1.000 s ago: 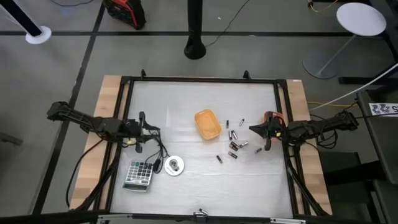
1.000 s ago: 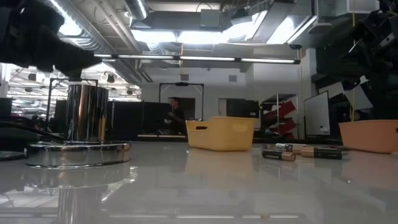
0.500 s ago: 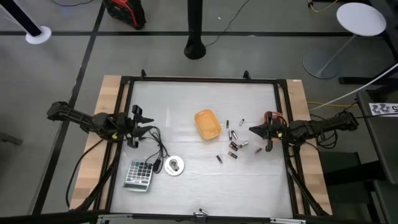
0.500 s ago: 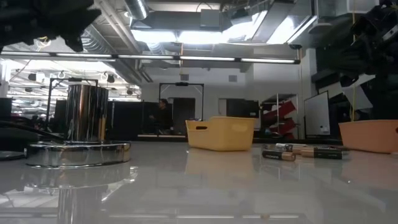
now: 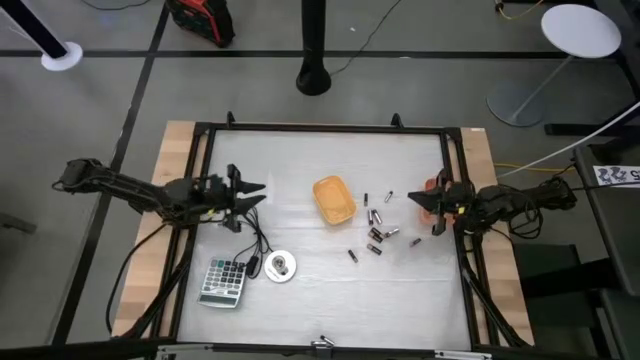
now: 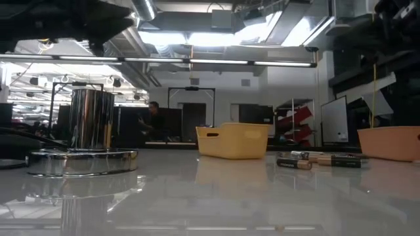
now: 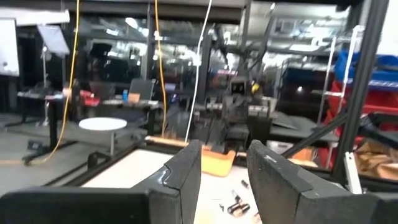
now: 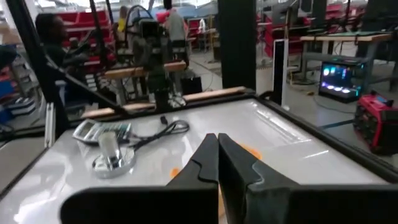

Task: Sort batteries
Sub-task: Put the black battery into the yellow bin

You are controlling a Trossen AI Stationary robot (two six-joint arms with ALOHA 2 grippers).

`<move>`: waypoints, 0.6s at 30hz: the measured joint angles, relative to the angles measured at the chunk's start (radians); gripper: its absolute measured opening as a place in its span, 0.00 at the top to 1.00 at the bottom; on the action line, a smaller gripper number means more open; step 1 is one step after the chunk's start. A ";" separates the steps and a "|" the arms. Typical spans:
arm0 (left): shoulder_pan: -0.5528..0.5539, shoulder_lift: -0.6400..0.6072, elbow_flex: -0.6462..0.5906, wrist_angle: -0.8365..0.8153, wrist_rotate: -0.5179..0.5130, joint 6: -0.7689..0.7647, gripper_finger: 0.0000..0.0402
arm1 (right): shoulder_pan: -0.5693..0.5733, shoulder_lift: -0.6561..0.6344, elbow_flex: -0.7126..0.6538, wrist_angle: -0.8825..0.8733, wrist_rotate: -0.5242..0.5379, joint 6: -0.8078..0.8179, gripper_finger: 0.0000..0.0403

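Observation:
Several small dark and silvery batteries [image 5: 376, 228] lie loose on the white table right of centre; they also show in the low view [image 6: 317, 159] and past my left fingers [image 7: 235, 207]. My left gripper [image 5: 254, 193] hovers open over the table's left part and points toward the batteries [image 7: 224, 167]. My right gripper [image 5: 413, 198] hangs shut just right of the batteries, above the table [image 8: 217, 144]. Neither gripper touches anything.
A yellow bin [image 5: 334, 198] stands left of the batteries, and an orange bin [image 5: 434, 186] sits at the right edge under my right arm. Near the left front lie a calculator [image 5: 222, 281], a round disc with a metal cylinder [image 5: 280, 266] and a black cable [image 5: 256, 238].
My left gripper has risen and moved toward the table's right, swinging round to point at the batteries. My right gripper has lifted a little and drawn back slightly toward the right edge. The batteries have stayed where they were.

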 joint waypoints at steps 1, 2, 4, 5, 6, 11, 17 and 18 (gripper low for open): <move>0.004 0.037 0.020 0.001 0.000 -0.008 0.70 | 0.000 0.000 0.005 0.000 0.000 -0.007 1.00; 0.007 0.076 0.042 0.000 0.000 -0.013 0.70 | 0.000 0.000 0.010 -0.003 0.000 -0.029 1.00; 0.009 0.156 0.091 -0.001 0.000 -0.012 0.70 | 0.000 0.000 0.020 -0.009 0.006 -0.087 1.00; 0.009 0.196 0.117 -0.001 0.000 -0.008 0.70 | 0.000 0.004 0.026 -0.008 0.018 -0.098 1.00; 0.009 0.238 0.145 -0.001 0.000 -0.005 0.70 | 0.000 0.012 0.037 -0.008 0.036 -0.100 1.00; 0.009 0.427 0.286 -0.003 0.002 0.018 0.70 | 0.000 0.078 0.108 -0.042 0.058 -0.123 1.00; 0.009 0.617 0.434 -0.005 0.100 0.018 0.70 | 0.000 0.139 0.161 -0.044 0.002 -0.235 1.00; 0.009 0.650 0.459 -0.004 0.120 0.019 0.70 | 0.000 0.148 0.168 -0.044 0.030 -0.250 1.00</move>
